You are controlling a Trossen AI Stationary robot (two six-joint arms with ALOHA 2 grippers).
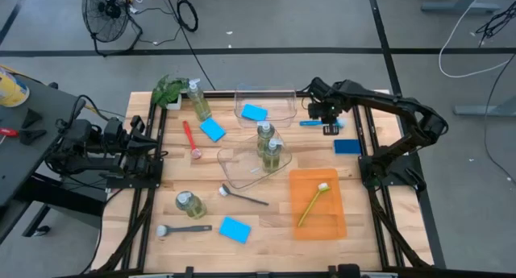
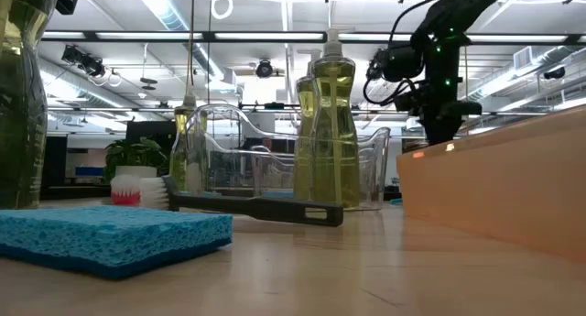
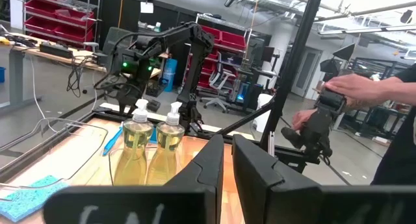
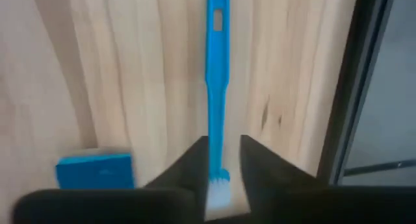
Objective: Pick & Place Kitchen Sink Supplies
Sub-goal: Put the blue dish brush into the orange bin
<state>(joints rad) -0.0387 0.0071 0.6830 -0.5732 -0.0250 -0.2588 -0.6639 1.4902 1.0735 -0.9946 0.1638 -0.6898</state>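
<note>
A blue dish brush [image 4: 217,81] lies flat on the wood table at the far right [image 1: 311,123]. My right gripper [image 4: 224,175] points down over its white bristle end, slightly open, one finger on either side of the neck and above it [image 1: 326,115]. A blue sponge [image 4: 95,170] lies beside it. Two pump bottles [image 1: 269,145] stand in a clear bin. My left gripper [image 3: 227,165] waits shut at the table's left edge [image 1: 149,145], holding nothing.
Two clear bins [image 1: 264,105] [image 1: 242,169], an orange tray [image 1: 330,221] with a yellow-green brush [image 1: 313,201], a plant [image 1: 169,90], other bottles [image 1: 197,101] [image 1: 189,204], sponges [image 1: 212,130] [image 1: 235,229], red [image 1: 189,137] and grey brushes [image 1: 242,196]. A person's hand [image 3: 354,87] shows beyond the table.
</note>
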